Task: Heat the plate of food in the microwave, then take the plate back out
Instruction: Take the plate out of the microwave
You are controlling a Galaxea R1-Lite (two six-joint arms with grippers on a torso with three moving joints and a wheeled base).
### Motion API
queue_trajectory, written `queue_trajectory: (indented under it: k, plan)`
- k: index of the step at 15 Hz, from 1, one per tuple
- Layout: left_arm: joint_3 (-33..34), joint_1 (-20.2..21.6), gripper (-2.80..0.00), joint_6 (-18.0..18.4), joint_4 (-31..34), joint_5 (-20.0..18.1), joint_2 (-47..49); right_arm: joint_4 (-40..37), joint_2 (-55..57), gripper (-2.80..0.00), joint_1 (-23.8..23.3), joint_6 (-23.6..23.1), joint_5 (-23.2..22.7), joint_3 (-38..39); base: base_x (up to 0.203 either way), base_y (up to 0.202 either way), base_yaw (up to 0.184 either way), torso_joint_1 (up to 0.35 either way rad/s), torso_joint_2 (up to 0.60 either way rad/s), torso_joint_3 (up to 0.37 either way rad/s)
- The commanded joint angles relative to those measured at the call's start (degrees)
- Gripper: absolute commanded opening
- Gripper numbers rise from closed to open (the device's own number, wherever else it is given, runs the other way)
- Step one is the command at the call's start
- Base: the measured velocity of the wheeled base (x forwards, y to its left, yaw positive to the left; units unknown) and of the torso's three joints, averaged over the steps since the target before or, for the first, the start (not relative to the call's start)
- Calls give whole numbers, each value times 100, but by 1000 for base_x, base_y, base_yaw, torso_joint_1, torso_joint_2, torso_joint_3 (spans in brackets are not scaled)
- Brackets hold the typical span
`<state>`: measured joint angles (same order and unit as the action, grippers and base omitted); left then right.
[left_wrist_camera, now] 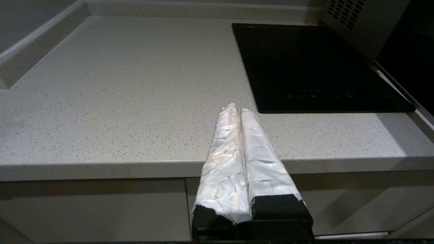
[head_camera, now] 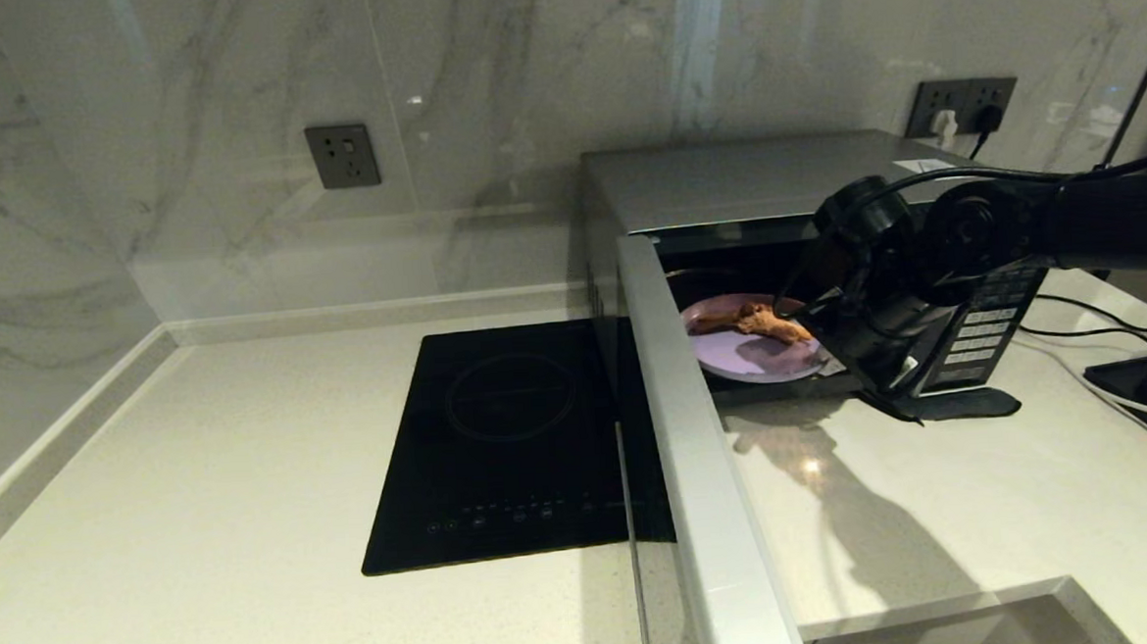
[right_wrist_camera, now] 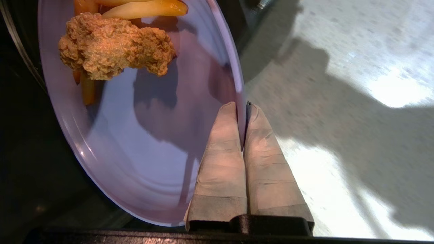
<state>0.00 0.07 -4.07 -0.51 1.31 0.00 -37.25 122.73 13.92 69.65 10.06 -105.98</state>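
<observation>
Right end effector reaches from the robot's right into the open mouth of the microwave, at the near right rim of the plate of food. Seen from the head camera, that lavender plate sits at the front of the oven cavity, a brown fried chicken piece on it. The microwave door stands swung out toward the camera, over the right edge of the black induction cooktop set in the pale worktop. The black button panel shows behind the arm.

Left wrist view: the left end effector hangs parked off the front edge of the worktop, its two white-wrapped fingers pressed together on nothing (cooktop well beyond them).

Right wrist view: the right end effector is clamped shut on the plate rim, one finger above the plate, the other beneath. Chicken and orange fries lie on the far part of the plate.
</observation>
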Motion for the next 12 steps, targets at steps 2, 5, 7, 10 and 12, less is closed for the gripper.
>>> queue_trajectory:
  k: [2,5,7,10,12]
  plan:
    - [0,1,-280,-6,-2,1,9,14,-883,-280,-29,29,-255,786,0,0,0,0,0,0]
    - [0,1,-280,-6,-2,1,9,162,-1774,-280,-44,19,-409,1699,0,0,0,0,0,0]
    - [0,1,-280,-6,-2,9,9,214,-2363,-280,-48,15,-488,2304,0,0,0,0,0,0]
    - [0,1,-280,-6,-2,1,9,234,-3115,-280,-126,13,-500,3064,0,0,0,0,0,0]
    - [0,1,-280,-6,-2,1,9,225,-3467,-280,-410,2,-486,3323,0,0,0,0,0,0]
